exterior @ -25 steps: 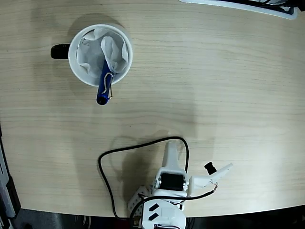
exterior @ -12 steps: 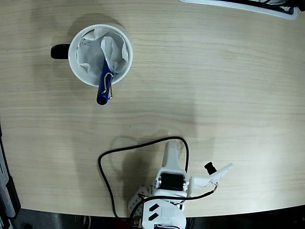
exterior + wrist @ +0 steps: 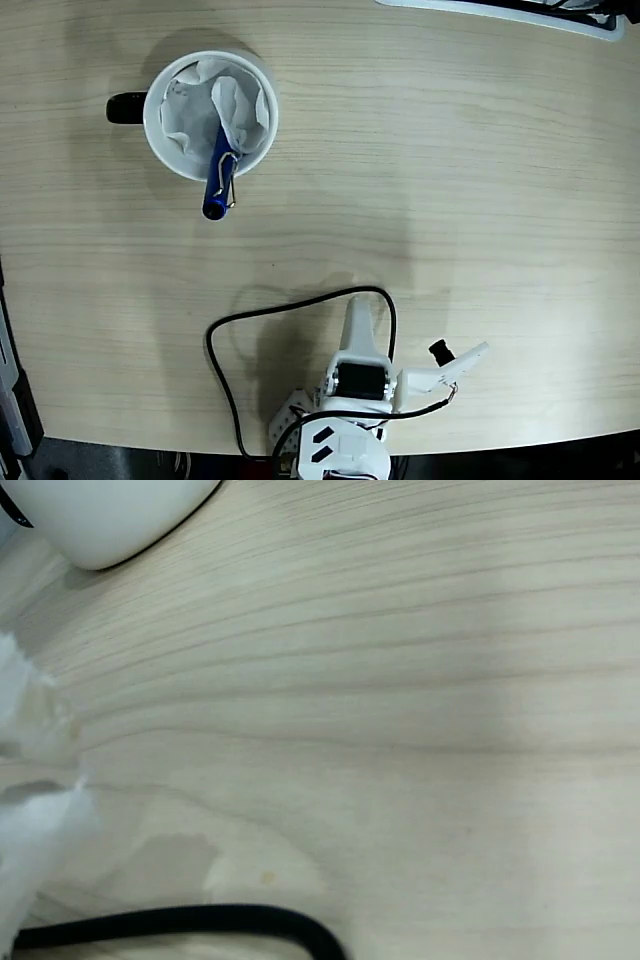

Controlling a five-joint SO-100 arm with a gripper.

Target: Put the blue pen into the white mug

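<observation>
The white mug [image 3: 210,115] stands at the upper left of the fixed view, its black handle pointing left and crumpled white paper inside. The blue pen [image 3: 218,185] leans in the mug with its silver-clipped cap sticking out over the near rim. My gripper [image 3: 357,308] is folded back over the white arm base at the bottom edge, far from mug and pen, holding nothing. Its fingers read as a single tapered white shape. In the wrist view a white curved body [image 3: 110,515], apparently the mug, fills the top left corner, and a blurred white part [image 3: 30,830] sits at the left edge.
A black cable [image 3: 225,330] loops on the wooden table beside the arm base and also crosses the bottom of the wrist view as the same cable [image 3: 180,920]. A white-edged object [image 3: 520,15] lies along the top right edge. A dark strip runs down the left edge.
</observation>
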